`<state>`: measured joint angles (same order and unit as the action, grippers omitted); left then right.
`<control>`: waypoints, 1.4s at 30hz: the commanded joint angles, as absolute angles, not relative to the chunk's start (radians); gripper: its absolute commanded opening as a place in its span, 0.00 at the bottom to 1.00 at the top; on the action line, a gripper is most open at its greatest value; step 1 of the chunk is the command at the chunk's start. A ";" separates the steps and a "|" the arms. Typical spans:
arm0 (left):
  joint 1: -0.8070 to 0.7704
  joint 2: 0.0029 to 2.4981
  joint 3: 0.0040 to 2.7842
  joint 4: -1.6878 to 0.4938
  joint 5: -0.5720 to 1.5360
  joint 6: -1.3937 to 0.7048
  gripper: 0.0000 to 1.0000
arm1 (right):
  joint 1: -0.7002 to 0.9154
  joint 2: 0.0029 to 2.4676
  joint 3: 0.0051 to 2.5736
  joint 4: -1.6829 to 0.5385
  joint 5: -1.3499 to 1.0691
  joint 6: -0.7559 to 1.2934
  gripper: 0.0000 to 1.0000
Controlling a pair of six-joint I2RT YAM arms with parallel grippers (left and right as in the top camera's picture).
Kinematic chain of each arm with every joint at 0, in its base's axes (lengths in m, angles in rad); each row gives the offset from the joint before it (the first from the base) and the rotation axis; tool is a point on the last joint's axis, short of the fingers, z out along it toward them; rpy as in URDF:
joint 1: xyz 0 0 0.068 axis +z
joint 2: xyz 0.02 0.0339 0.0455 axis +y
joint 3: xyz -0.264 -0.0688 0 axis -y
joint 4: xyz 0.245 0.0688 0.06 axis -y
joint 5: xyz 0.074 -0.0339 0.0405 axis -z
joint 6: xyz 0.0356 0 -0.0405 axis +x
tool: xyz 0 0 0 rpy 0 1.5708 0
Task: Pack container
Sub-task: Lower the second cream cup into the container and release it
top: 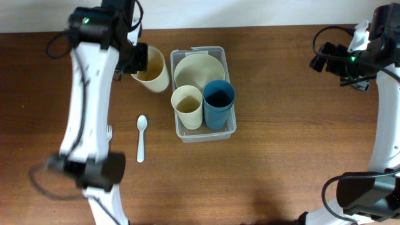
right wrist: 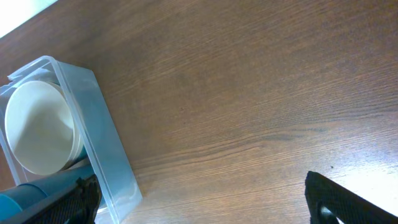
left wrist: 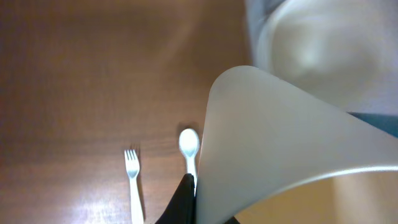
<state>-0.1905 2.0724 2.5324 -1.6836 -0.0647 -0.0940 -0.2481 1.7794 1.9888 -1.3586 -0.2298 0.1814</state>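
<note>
My left gripper (top: 139, 59) grips a cream cup (top: 155, 74) by the far edge. I should lift it over the rim of the container (top: 206, 134). My right gripper (right wrist: 202, 196) is wide apart.

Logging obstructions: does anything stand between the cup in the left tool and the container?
Nothing visible does. The held cup in the left tool is just left of the container, with no object between. Inside, a bowl, cream cup and blue cup leave little room.

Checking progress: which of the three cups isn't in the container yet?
The cream cup in the left gripper, just left of the container. The other cream cup and the blue cup stand inside it.
</note>
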 commanded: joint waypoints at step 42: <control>-0.411 1.765 2.151 -1.587 -0.067 -0.090 0.01 | -0.250 1.773 1.997 -1.358 -0.232 0.181 0.99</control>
<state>-0.4107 1.7775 2.1616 -1.5734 -0.0525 -0.0948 -0.2481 1.7794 1.9888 -1.3586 -0.2298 0.1806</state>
